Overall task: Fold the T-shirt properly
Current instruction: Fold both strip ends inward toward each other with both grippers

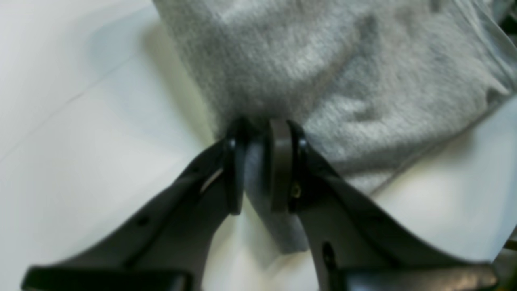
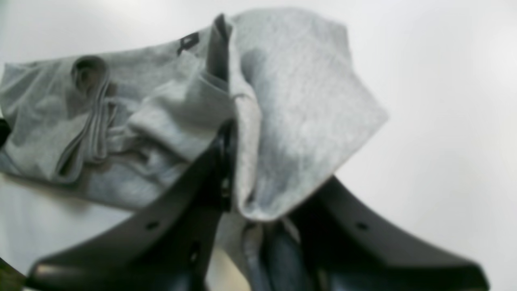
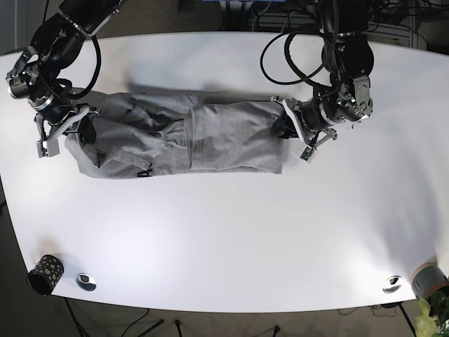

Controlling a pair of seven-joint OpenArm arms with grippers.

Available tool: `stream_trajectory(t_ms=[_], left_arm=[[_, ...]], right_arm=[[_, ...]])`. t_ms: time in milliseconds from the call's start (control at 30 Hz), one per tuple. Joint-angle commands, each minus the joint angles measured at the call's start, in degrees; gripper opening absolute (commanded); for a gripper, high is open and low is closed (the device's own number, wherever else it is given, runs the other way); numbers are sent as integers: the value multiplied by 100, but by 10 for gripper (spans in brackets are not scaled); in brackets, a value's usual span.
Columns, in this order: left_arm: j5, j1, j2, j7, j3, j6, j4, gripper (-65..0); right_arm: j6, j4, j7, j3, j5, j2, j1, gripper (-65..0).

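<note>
Both grippers, L (image 1: pixel 258 165) & R (image 2: pixel 242 169), pinch grey T-shirt (image 3: pixel 189 137) ends at 3/9 o'clock; mid-fold, next likely lift across.

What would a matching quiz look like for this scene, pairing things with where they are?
Things:
1. grey cotton T-shirt
2. left claw
3. right claw
4. small dark speckled cup

Places (base view):
A. near table corner, picture's lower left
B. shirt's right end
C. spread across the table's far half
D. shirt's left end

Pairs: 1-C, 2-B, 3-D, 4-A
</note>
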Motion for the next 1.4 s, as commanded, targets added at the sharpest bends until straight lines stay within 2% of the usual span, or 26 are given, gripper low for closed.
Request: stream_trajectory(t_ms=[0,133,400,467,700,900,1100,1167,1233,1367], left_arm=[[92,-99,189,57,133,-25,-151,-562],[100,-108,329,-277,467,-25,-327,-562],[92,-116,356,-620,1275,-25,-652,-562],[83,-116,356,-628,1319,-25,-705,-562],[83,-108,365,-628,1328,-25,-687,-562],[74,-108,365,-628,1311,-25,-679,-562],[56,-116,365,-628,1302,-25,-687,-562],[56,-116,365,-628,1302,-25,-679,-562],[56,-125,365,-628,1302,-25,-705,-561],[48,-125,365,-628,1302,-25,-679,-561]], right_arm=[[10,491,154,-121,146,68,9,-612],[10,974,154,-516,243,59,-141,-612],[10,1097,154,-1052,955,33,-185,-612],[10,1106,154,-1184,1034,-134,-167,-612],[10,1071,171,-1668,1007,-451,-88,-610],[10,737,207,-2160,128,-715,176,-607],[10,315,409,-2740,-522,-697,422,-595],[10,280,435,-2943,-689,-688,466,-531],[10,297,435,-3206,-971,-688,501,-379],[10,561,435,-3602,-1217,-618,440,-114]])
